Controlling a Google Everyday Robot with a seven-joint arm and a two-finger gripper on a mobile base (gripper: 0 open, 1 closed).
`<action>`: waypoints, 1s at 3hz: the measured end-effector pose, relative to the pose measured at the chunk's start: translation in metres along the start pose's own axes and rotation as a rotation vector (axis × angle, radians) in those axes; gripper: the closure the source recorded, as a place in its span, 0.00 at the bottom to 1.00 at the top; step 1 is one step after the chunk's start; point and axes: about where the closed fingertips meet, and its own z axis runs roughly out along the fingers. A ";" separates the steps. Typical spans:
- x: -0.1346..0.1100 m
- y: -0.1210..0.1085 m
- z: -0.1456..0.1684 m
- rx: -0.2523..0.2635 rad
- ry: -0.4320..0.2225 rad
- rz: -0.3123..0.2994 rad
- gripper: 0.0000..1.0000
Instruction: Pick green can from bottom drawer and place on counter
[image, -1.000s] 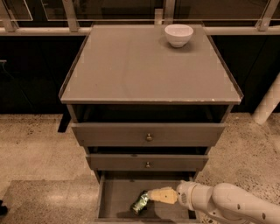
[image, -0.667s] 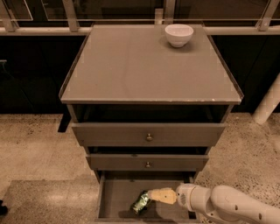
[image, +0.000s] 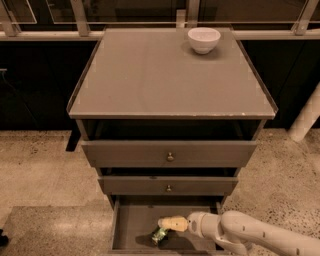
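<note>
You will find the green can (image: 159, 235) lying on its side in the open bottom drawer (image: 131, 226), near the middle of the tray. Its long axis runs diagonally, from the near left up toward the far right. You cannot tell which end is the top. The gripper (image: 164, 223) sits inside the drawer, pointing left, its tip right at the can's upper end. Whether it is parted or closed on the can cannot be told; contact is unclear. The arm (image: 250, 233) and the drawer's front edge are cut off by the frame. On the counter (image: 160, 75) stands a white bowl (image: 204, 40), far right
</note>
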 end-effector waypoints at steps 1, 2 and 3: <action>0.012 -0.008 0.057 -0.081 0.039 0.005 0.00; 0.014 -0.007 0.059 -0.074 0.037 0.002 0.00; 0.014 -0.007 0.059 -0.073 0.037 0.002 0.00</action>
